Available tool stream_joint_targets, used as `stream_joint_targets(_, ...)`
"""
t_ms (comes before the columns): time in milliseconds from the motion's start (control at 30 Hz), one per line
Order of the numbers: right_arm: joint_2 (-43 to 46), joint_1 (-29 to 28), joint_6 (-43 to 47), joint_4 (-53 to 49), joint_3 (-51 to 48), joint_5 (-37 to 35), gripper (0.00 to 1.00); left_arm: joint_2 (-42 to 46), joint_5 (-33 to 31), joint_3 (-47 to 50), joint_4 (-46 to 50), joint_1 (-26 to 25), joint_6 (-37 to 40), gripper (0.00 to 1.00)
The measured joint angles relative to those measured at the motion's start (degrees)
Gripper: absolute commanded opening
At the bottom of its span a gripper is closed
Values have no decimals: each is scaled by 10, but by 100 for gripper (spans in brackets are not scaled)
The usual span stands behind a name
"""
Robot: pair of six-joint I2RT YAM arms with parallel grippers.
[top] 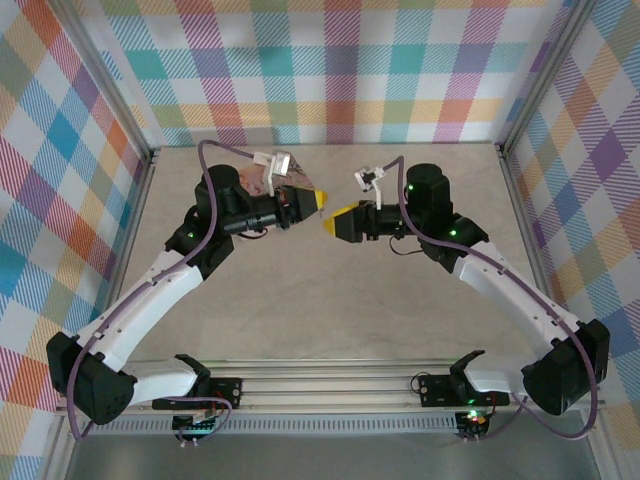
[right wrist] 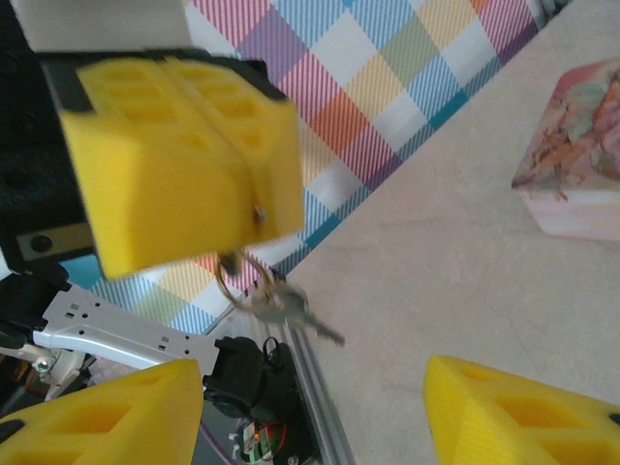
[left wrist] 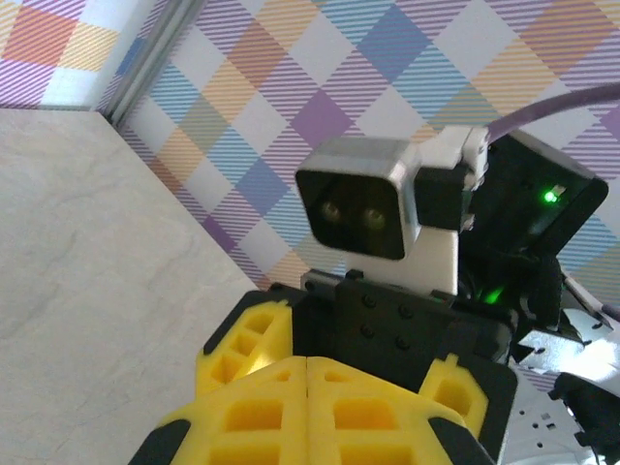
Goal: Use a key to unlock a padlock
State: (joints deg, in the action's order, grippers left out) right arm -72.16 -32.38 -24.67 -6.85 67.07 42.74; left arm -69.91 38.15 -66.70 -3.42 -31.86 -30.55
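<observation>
Overhead, the two arms meet above the back of the tabletop [top: 330, 300], the left jaws and right jaws facing each other with their tips close. The pink tin [top: 300, 187] is half hidden behind the left ones.

From the left wrist, the left jaws' yellow pads [left wrist: 252, 421] are pressed together along one seam.

From the right wrist, the right jaws stand wide apart. Opposite them the left jaws are clamped; what they pinch is hidden. The key [right wrist: 291, 310], blurred, dangles on a wire ring [right wrist: 232, 281] just beneath them, off the tabletop.
</observation>
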Motion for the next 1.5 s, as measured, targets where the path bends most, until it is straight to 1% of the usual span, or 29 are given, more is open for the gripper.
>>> stream_joint_targets(167, -13, -10, 10, 1, 20, 0, 61, -5, 6, 0, 0, 0, -1, 0)
stream_joint_targets(233, -20, -13, 14, 2, 26, 0, 59, -7, 9, 0, 0, 0, -3, 0)
stream_joint_targets(300, -25, -15, 17, 4, 30, 0, 54, -9, 13, 0, 0, 0, -9, 0)
stream_joint_targets(400, -31, -17, 16, 7, 33, 0, 44, -14, 19, 0, -3, 0, -18, 0)
stream_joint_targets(600, -32, -20, 23, 34, 23, -10, 10, -23, 19, 0, -16, 1, -30, 0)
stream_joint_targets(700, -27, -20, 32, 56, 2, -20, 0, -27, 21, 0, -12, 1, -31, 0)
stream_joint_targets(833, -17, -22, 46, 60, -17, -52, 0, -35, 24, 0, -8, 1, -31, 1)
stream_joint_targets(867, -15, -22, 49, 60, -19, -58, 0, -37, 24, 0, -7, 1, -30, 5)
stream_joint_targets(967, -13, -24, 63, 60, -25, -69, 0, -38, 25, 0, -1, 1, -29, 23)
stream_joint_targets(1000, -13, -25, 68, 59, -28, -72, 0, -38, 26, 0, 3, 1, -30, 34)
stream_joint_targets(1033, -13, -25, 74, 58, -30, -75, 0, -38, 28, -2, 5, 1, -28, 41)
stream_joint_targets(1100, -13, -25, 83, 57, -37, -77, 0, -38, 29, -9, 10, 1, -29, 48)
stream_joint_targets(1233, -13, -24, 102, 57, -55, -76, 0, -35, 30, -18, 16, 9, -29, 52)
stream_joint_targets(1500, -11, -24, 128, 57, -66, -54, 0, -30, 64, -18, 24, 59, -43, 51)
